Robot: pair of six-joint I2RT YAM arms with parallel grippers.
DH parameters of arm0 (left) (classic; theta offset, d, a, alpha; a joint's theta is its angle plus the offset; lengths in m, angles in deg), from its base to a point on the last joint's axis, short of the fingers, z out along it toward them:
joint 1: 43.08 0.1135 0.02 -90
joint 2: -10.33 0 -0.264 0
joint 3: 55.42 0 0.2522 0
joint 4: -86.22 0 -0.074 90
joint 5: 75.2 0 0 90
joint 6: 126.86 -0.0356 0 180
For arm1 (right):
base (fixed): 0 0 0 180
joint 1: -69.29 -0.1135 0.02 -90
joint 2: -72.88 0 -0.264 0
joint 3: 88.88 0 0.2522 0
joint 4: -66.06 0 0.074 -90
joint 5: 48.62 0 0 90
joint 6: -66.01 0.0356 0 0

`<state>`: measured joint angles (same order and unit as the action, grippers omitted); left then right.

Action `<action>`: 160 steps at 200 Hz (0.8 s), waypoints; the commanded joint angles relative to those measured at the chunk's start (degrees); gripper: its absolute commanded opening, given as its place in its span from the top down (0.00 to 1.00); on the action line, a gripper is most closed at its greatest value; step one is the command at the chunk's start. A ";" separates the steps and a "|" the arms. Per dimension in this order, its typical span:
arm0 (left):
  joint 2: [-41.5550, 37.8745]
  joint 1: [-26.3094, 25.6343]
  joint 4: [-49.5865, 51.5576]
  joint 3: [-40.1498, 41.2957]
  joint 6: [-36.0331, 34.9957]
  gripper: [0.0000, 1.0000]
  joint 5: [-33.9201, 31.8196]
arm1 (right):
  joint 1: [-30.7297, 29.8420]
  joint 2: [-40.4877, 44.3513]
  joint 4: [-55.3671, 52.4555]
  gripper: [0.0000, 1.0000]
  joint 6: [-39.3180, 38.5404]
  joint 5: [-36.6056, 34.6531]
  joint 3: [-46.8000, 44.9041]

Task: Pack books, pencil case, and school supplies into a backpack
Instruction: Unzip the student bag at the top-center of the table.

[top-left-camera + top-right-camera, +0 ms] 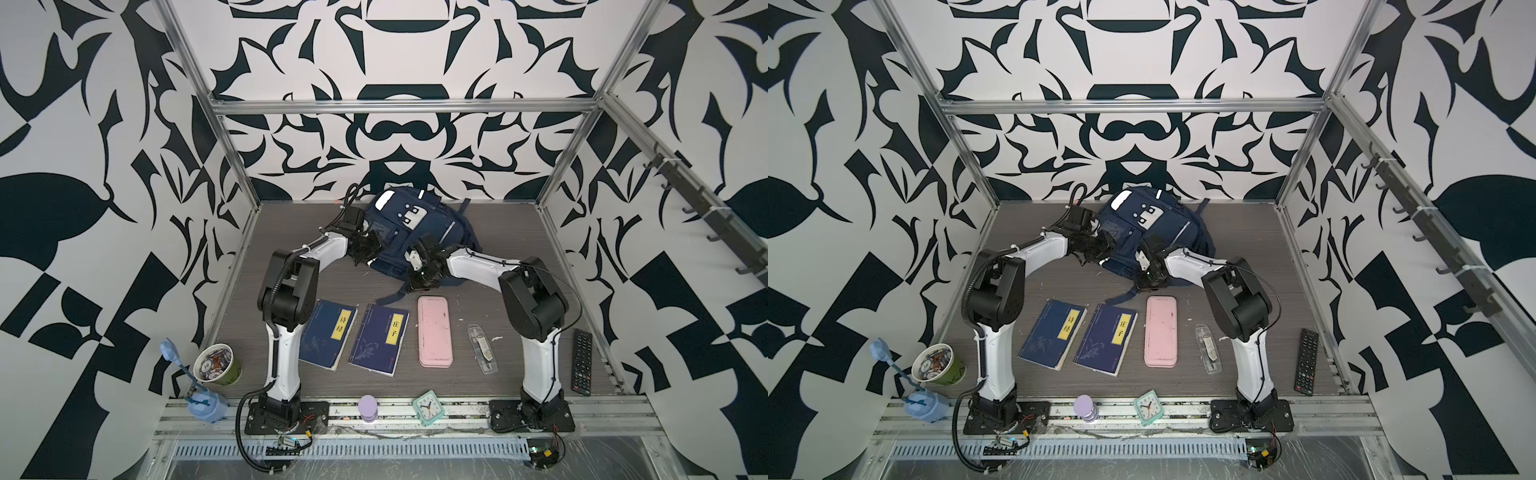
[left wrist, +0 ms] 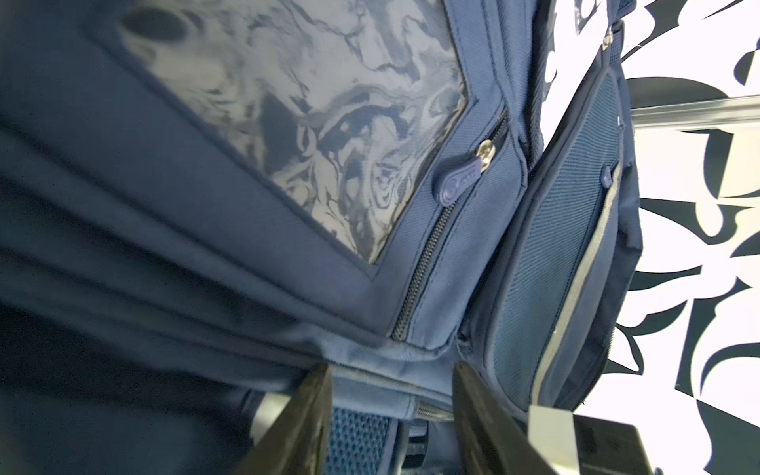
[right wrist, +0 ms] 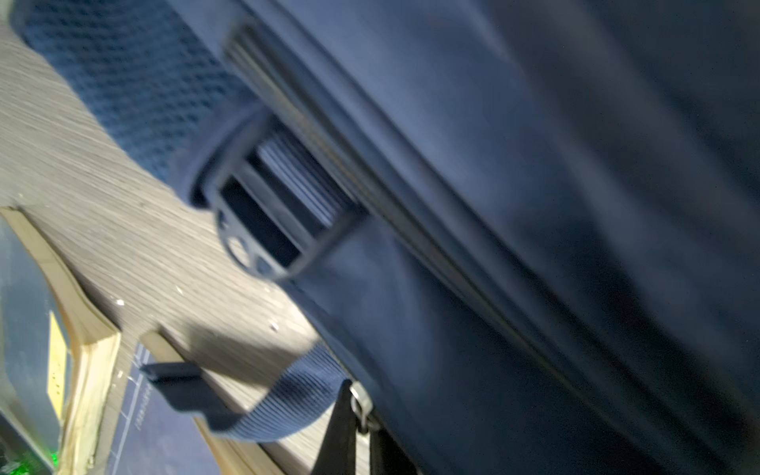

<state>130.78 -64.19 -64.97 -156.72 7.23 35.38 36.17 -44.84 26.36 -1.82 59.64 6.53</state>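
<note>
Two books [image 1: 328, 334], case [image 1: 434, 332], packet [image 1: 482, 349] are lined along near table [image 1: 345, 286] edge; bare strip is left before backpack [image 1: 409, 232]. Left gripper [image 2: 390, 372] is spread around its rim, right gripper [image 3: 360, 427] pinched on zip pull [image 3: 361, 401].

The frame was largely filled by the navy backpack [image 3: 514, 205], blurred, with a zip line running diagonally. A dark buckle [image 3: 267, 222] and a ribbed strap [image 3: 263, 399] were seen above the wood-grain table [image 3: 103, 197] — the strap end close to one of two books [image 3: 88, 362]. The right gripper [image 3: 360, 413] was closed on a silver zip pull [image 3: 362, 399].
</note>
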 commanded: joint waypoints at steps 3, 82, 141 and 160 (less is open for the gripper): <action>2.68 0.02 0.25 0.59 1.34 0.50 1.35 | -1.30 -1.47 -0.69 1.00 0.52 0.81 5.23; 2.47 -0.04 -0.27 1.59 1.78 0.50 1.61 | -4.43 -9.34 -2.27 1.00 2.15 1.65 17.33; -0.12 1.17 1.40 2.32 -0.20 0.46 0.27 | -3.67 -1.29 1.14 0.76 2.45 1.14 9.46; -1.68 1.20 2.62 2.27 -1.32 0.44 -0.31 | -3.53 3.99 1.07 0.62 1.99 0.34 5.57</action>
<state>131.34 -63.29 -66.89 -156.22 7.82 36.63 32.61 -49.67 25.64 0.67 60.72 15.25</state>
